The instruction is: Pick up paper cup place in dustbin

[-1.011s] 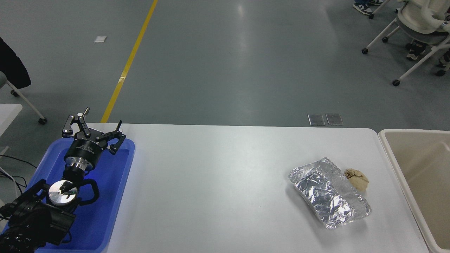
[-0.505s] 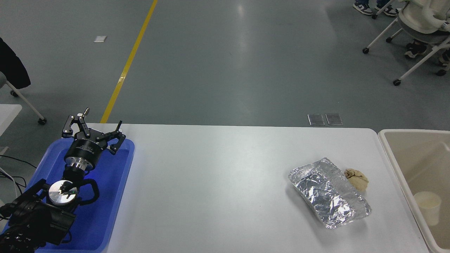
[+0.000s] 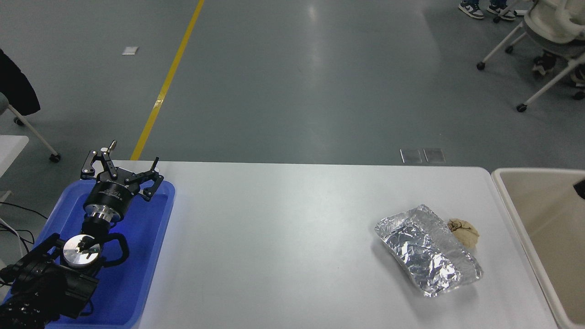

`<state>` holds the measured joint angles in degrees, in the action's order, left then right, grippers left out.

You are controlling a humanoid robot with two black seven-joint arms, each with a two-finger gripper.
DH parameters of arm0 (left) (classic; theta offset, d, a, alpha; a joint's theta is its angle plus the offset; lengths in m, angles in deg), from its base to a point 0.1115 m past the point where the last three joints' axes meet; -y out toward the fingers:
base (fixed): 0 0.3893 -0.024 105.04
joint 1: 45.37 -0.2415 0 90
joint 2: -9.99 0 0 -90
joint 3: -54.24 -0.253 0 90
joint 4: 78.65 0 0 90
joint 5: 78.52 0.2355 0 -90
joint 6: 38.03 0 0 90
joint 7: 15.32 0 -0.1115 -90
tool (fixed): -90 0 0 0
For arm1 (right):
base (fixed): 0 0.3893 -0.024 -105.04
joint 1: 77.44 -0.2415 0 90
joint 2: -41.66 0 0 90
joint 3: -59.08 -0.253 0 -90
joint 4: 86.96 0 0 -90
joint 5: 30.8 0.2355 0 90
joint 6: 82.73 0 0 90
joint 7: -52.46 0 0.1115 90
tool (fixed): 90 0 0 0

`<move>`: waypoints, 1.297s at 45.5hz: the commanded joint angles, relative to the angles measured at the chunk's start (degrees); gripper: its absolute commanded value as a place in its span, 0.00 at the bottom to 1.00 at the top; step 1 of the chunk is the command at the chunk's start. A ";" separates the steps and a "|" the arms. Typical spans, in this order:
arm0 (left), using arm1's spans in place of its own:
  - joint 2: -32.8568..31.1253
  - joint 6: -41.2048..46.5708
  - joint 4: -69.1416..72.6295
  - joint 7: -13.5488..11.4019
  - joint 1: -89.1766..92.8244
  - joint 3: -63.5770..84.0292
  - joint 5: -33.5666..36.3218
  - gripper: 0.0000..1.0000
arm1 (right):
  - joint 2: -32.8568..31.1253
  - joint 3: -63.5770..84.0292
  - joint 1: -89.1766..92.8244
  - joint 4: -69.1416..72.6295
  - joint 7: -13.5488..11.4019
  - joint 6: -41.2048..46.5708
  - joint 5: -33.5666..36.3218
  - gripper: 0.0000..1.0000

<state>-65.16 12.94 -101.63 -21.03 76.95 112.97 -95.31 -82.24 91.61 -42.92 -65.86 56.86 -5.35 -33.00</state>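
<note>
The paper cup is out of view. The dustbin (image 3: 512, 201), a large beige bin with a thick pale rim, stands just off the table's right end, and the part of its inside that shows holds nothing. A small dark piece of my right arm (image 3: 580, 188) pokes in at the right edge above the bin; too little of it shows to tell its state. My left gripper (image 3: 122, 170) is parked at the lower left over the blue tray, open and holding nothing.
A crumpled silver foil tray (image 3: 427, 251) lies on the white table (image 3: 274, 237) at the right, with a tan paper wad (image 3: 464, 232) touching its far side. The blue tray (image 3: 137, 274) sits at the table's left end. Office chairs stand on the floor beyond.
Half a second ago the paper cup showed inside the dustbin; now it is out of sight. A dark piece of the right arm has come in at the right edge. The left arm is unmoved.
</note>
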 commanded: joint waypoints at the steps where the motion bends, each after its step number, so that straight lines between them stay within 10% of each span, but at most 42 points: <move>1: 0.00 0.00 0.04 0.00 0.03 -0.02 0.00 1.00 | -2.22 10.25 -20.88 17.20 -0.01 0.83 -0.27 1.00; 28: 0.00 -0.09 -0.05 0.00 0.03 -0.02 0.00 1.00 | 0.06 28.10 -53.32 41.03 -0.19 39.85 -4.66 1.00; 59: 0.00 0.00 -0.05 0.00 0.03 -0.02 0.00 1.00 | 8.85 38.66 -68.27 65.91 -0.19 50.05 -7.74 1.00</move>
<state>-65.16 12.93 -101.66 -21.04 76.98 112.96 -95.28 -76.41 128.95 -108.08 -5.10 56.69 43.01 -40.19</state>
